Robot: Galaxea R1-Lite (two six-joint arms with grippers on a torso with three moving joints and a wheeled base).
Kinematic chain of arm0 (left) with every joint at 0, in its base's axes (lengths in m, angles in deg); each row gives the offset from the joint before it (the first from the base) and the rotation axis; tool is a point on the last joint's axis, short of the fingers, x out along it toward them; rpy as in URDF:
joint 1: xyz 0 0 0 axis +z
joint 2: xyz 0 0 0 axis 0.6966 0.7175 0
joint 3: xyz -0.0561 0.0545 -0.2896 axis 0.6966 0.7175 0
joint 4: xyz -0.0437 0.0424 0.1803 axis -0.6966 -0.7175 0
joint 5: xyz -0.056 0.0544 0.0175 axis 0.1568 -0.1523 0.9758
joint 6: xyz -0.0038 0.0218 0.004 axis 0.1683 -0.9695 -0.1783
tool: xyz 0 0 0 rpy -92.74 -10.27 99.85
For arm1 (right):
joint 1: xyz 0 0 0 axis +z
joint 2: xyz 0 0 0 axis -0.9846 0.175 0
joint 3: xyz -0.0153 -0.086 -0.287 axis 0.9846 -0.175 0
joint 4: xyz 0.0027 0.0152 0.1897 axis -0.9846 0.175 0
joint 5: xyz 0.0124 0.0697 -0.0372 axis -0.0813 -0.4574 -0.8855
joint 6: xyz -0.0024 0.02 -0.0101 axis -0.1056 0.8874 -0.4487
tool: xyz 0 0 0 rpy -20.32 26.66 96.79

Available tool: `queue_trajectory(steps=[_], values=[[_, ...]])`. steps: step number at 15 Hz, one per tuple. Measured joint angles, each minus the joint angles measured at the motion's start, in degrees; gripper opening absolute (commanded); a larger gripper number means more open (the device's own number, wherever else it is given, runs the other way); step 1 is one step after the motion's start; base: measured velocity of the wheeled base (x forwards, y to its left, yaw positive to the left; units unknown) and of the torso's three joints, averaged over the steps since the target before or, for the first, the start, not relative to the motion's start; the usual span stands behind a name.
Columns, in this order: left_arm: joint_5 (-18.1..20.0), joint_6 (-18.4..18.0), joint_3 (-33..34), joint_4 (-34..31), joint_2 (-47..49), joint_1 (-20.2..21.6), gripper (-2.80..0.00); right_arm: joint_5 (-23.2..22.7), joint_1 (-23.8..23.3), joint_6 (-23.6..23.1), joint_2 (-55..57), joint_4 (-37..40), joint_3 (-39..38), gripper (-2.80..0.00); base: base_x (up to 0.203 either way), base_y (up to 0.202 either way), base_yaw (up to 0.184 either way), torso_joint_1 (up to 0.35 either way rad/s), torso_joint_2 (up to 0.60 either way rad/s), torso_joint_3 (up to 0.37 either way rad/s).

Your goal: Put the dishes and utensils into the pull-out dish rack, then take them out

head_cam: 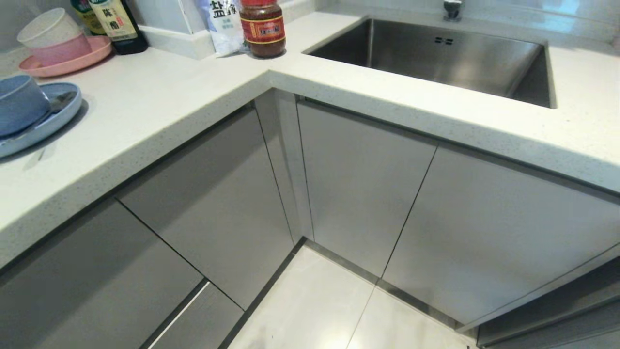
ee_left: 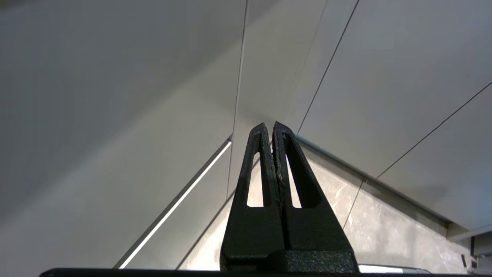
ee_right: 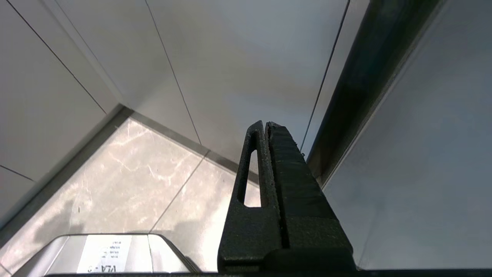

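A white L-shaped countertop (head_cam: pixel 160 111) is wrapping grey cabinet fronts (head_cam: pixel 363 184) while the left gripper (ee_left: pixel 271 129) and right gripper (ee_right: pixel 266 125) are hanging clenched, empty.

A sink (head_cam: pixel 450 58) is sunk in the counter (head_cam: pixel 160 106) at one o'clock. A red jar (head_cam: pixel 262 28) stands at twelve, a pink plate (head_cam: pixel 68 60) at ten.

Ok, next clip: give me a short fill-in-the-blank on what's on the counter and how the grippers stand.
1. The blue-grey bowl sits on the light blue ____.
2. The red-lidded jar stands on the counter beside the steel ____.
3. The left gripper and right gripper both have their fingers ____.
4. The stacked pink and white bowls rest on a ____ plate.

Missing words: plate; sink; shut; pink
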Motion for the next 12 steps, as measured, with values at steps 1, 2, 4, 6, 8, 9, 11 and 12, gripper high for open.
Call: queue_trajectory(steps=[1,2,4,6,8,9,11,12], values=[[0.0,-0.1,0.0,-0.1,0.0,0.0,-2.80,0.0,0.0,0.0,0.0,0.0,0.0,-2.80,0.000,0.000,0.000,0.007,0.01,0.202],[-0.1,-0.1,0.0,-0.1,0.0,0.0,-2.80,0.0,0.0,0.0,0.0,0.0,0.0,-2.80,0.000,0.000,0.000,0.002,0.00,0.206],[-0.1,-0.2,0.0,-0.2,0.0,0.0,-2.80,0.0,0.0,0.0,0.0,0.0,0.0,-2.80,0.000,0.000,0.000,0.003,0.00,0.205],[-0.1,-0.3,0.0,-0.2,0.0,0.0,-2.80,0.0,0.0,0.0,0.0,0.0,0.0,-2.80,0.000,0.000,0.000,-0.001,0.00,0.202],[0.0,-0.3,0.0,-0.2,0.0,0.0,-2.80,0.0,0.0,0.0,0.0,0.0,0.0,-2.80,0.000,0.000,0.000,0.003,0.00,0.208],[0.0,-0.3,0.0,-0.2,0.0,0.0,-2.80,0.0,0.0,0.0,0.0,0.0,0.0,-2.80,0.000,0.000,0.000,0.000,0.00,0.202],[0.0,-0.4,0.0,-0.2,0.0,0.0,-2.80,0.0,0.0,0.0,0.0,0.0,0.0,-2.80,0.000,0.000,0.000,0.004,0.00,0.200],[0.0,-0.4,0.0,-0.2,0.0,0.0,-2.80,0.0,0.0,0.0,0.0,0.0,0.0,-2.80,0.000,0.000,0.000,-0.003,0.00,0.213]])
